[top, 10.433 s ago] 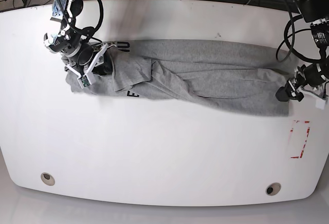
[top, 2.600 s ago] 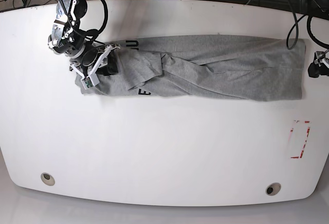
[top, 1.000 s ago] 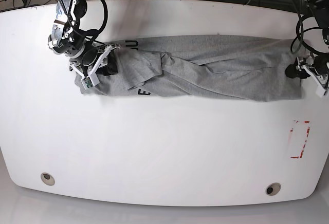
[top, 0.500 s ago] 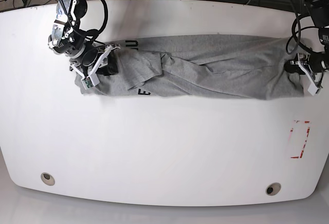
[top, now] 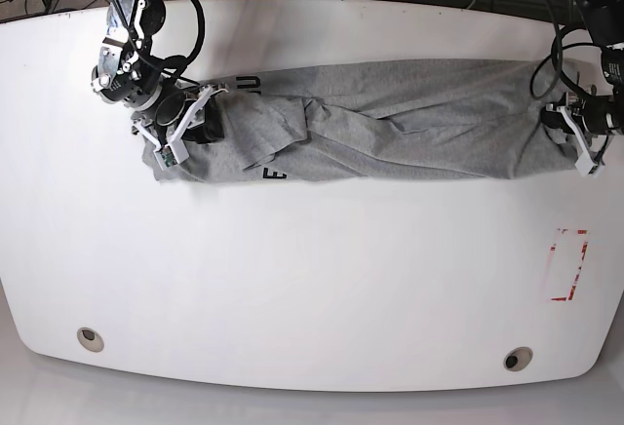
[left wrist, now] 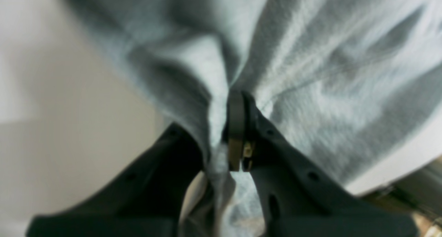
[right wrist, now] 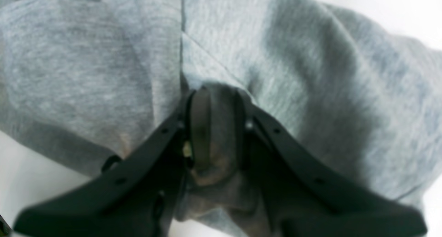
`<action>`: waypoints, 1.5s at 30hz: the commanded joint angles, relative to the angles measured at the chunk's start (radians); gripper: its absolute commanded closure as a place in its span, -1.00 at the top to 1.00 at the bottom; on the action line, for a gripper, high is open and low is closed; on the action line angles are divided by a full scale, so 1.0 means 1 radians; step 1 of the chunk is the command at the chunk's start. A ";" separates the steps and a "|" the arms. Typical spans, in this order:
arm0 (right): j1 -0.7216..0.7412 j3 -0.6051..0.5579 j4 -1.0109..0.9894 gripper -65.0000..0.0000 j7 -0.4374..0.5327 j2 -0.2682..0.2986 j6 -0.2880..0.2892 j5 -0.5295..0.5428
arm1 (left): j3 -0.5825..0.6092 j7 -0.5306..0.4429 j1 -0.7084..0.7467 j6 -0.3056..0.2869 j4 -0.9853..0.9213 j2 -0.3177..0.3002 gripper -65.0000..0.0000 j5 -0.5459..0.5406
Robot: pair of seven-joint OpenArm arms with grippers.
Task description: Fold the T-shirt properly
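1. Hem end has just been seized: the left gripper, open beside the cloth a second ago, is now clenched on the T-shirt.
2. Shirt lies bunched lengthwise across the table, stretched between both arms, likely to pull it flat.
3. Right gripper pinches the collar end, anchoring it.

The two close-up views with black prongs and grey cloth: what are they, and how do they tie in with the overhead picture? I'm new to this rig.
The overhead view shows a white table with a grey T-shirt stretched between two robot arms. Each close-up comes from a camera on an arm's wrist, looking along its black pincer. The right gripper, at the overhead view's left, is shut on a bunch of cloth. The left gripper, at the overhead view's right, pinches the opposite end.
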 commanded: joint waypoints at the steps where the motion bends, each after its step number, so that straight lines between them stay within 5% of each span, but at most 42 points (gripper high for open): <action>1: 0.012 0.005 0.014 -0.63 0.025 0.011 0.002 0.018 | -0.007 0.013 -0.023 -0.003 0.135 0.014 -0.87 -0.026; 6: 0.012 0.007 0.014 -0.63 0.025 0.011 0.002 0.018 | -0.002 0.065 -0.023 -0.003 0.306 0.080 -0.86 -0.026; 15: 0.012 0.003 0.014 -0.63 0.025 0.011 0.002 0.018 | 0.208 0.065 -0.023 -0.003 0.507 0.141 -0.85 -0.031; 31: 0.012 0.003 0.014 -0.64 0.025 0.011 0.002 0.018 | 0.374 0.065 -0.072 -0.003 0.510 0.333 -0.85 -0.092; 39: 0.012 0.003 0.014 -0.64 0.025 0.011 0.002 0.018 | 0.380 0.065 -0.089 0.038 0.509 0.442 -0.85 -0.094; 45: 0.012 0.003 0.014 -0.64 0.025 0.011 0.002 0.018 | 0.380 0.065 -0.095 0.053 0.457 0.470 -0.85 -0.092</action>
